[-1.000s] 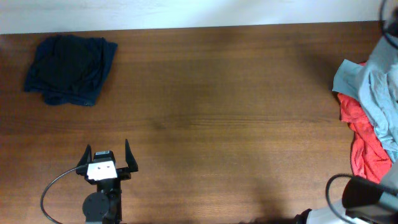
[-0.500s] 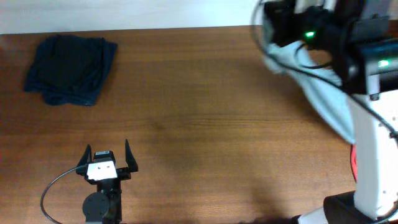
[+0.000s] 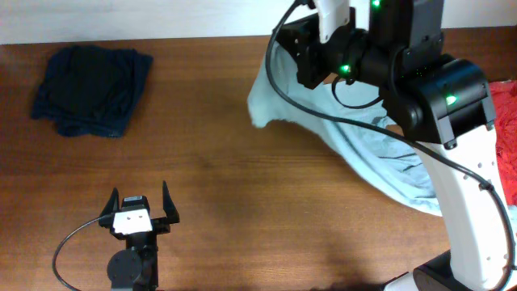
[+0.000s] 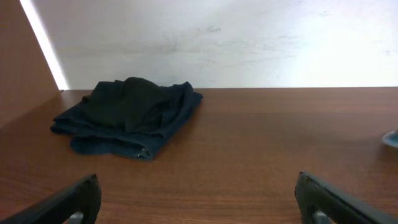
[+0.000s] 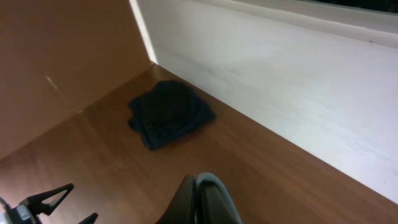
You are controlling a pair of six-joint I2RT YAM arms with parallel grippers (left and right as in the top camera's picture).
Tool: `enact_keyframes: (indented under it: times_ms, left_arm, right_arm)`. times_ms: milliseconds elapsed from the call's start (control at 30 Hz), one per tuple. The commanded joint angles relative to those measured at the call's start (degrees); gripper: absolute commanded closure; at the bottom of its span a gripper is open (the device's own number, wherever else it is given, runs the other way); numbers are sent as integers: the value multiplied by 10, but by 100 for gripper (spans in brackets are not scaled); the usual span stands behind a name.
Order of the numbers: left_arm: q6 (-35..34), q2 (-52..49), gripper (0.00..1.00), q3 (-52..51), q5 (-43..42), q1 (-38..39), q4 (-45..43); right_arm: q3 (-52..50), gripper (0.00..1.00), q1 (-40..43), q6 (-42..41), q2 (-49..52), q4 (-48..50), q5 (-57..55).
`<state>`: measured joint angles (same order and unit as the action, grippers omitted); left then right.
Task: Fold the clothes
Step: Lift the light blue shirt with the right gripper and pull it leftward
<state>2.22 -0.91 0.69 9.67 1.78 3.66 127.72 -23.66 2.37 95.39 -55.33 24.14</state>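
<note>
Brown wood of the table runs back to a pale wall along the far edge. Your right gripper has its jaws pinched together on a thin fold of the T-shirt; a sliver of pale cloth shows just beside the fingers in the wrist view. From that pinch the shirt, pale grey-teal and thin, drapes down and trails back toward the right arm's base in long soft creases. One loose corner points out to the left over the wood. Beyond the shirt, at the table's right edge, you see a strip of the red shirt, mostly hidden by the arm.

Your left gripper sits near the front edge, jaws spread wide with nothing between them. Ahead of them and to the left, the dark navy garment lies in a crumpled heap close to the wall, well apart from the fingers. Bare wood stretches ahead and to the right of the left jaws, up to the T-shirt's loose corner.
</note>
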Motion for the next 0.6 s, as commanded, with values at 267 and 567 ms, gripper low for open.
enact_keyframes:
  times_ms: [267,567]
  left_arm:
    - [9,3,1,-2,6,-2,1]
    - [9,3,1,-2,6,-2,1]
  right_arm:
    - [16,96,-11,19,-19,-1,7]
    - [16,96,-11,17,-19,-15,8]
